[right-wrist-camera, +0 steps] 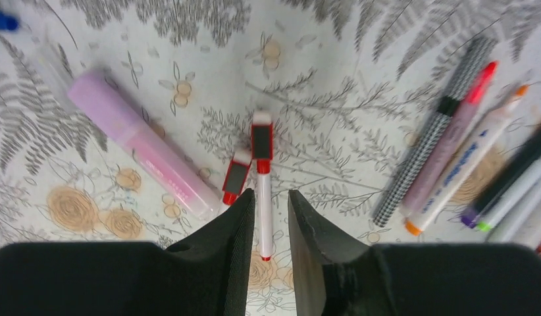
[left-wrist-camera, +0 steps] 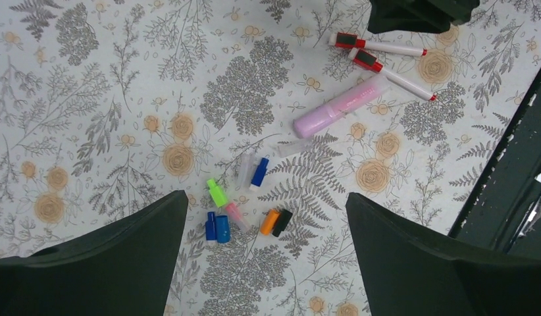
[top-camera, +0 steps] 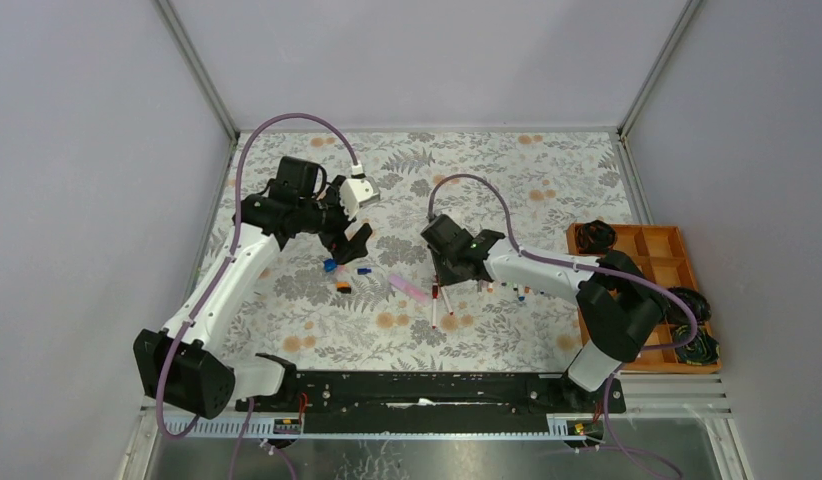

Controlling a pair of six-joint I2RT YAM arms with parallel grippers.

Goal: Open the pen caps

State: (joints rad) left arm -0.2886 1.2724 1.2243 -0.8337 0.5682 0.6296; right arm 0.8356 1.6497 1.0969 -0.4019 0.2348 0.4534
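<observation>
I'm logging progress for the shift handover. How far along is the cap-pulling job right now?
Done: several loose caps lie below the open left gripper, and pens beside the right gripper show bare tips. In hand: the right gripper hovers above a red-capped pen, not clamping it. Left: that pen, its red-capped neighbour and, it seems, the pink highlighter.

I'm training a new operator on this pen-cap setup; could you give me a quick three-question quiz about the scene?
1. True or false: the small lime-green plastic cap lies loose on the floral tablecloth below the wide-open left gripper.
2. How many white markers with red caps lie beside the translucent pink highlighter?
3. Which lies below the gap between the right gripper's fingers? A green cap, B pink highlighter, C red-capped marker.
Key: 1 true; 2 two; 3 C.
</observation>
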